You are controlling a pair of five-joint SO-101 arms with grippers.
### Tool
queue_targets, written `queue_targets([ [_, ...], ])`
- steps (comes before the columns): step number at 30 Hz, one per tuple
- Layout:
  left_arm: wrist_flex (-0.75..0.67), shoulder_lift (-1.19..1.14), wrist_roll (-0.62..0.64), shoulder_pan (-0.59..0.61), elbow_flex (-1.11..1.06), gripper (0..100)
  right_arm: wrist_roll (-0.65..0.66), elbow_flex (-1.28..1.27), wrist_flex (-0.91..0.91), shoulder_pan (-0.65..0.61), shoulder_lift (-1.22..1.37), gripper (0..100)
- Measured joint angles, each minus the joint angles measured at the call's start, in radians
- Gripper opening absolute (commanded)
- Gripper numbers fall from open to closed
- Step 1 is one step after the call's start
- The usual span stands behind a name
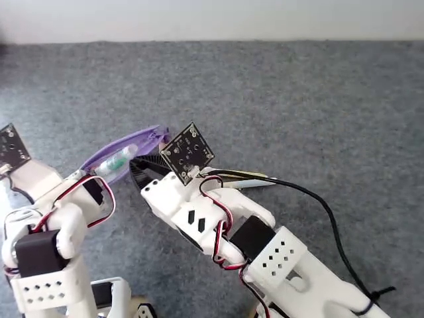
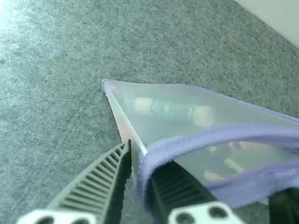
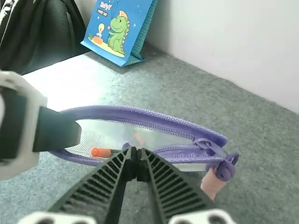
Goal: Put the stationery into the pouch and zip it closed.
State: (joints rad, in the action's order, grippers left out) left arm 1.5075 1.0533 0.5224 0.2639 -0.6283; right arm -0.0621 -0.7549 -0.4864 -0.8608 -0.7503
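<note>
The pouch is translucent with a purple zipper rim and lies on the grey carpet with its mouth open. My left gripper is shut on one end of it. A green and white item lies inside, and so does an orange-tipped item. My right gripper is shut, its tips meeting at the pouch's near rim. I cannot tell whether they pinch the rim. The zipper pull hangs at the far end. A pale pen lies on the carpet under the right arm.
A blue gift bag with a dinosaur and a black bag stand against the wall. A pinkish piece lies by the zipper pull. Open carpet stretches behind and to the right of the arms.
</note>
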Motion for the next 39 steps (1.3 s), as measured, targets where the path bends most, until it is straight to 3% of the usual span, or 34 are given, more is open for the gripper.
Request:
queue_targets([
  [7,0.000,0.000,0.000,0.003,0.000,1,-0.064,-0.002,-0.192,0.255,-0.112,1.0],
  [14,0.000,0.000,0.000,0.002,0.000,1,0.012,0.000,-0.522,0.417,0.012,1.5],
  [24,0.000,0.000,0.000,0.002,0.000,1,0.218,0.307,-0.741,0.427,0.442,2.4],
  [32,0.000,0.000,0.000,0.002,0.000,1,0.238,0.740,-0.964,0.430,0.864,31.3],
  [39,0.000,0.000,0.000,0.002,0.000,1,0.315,1.014,-1.000,0.430,1.152,27.2],
])
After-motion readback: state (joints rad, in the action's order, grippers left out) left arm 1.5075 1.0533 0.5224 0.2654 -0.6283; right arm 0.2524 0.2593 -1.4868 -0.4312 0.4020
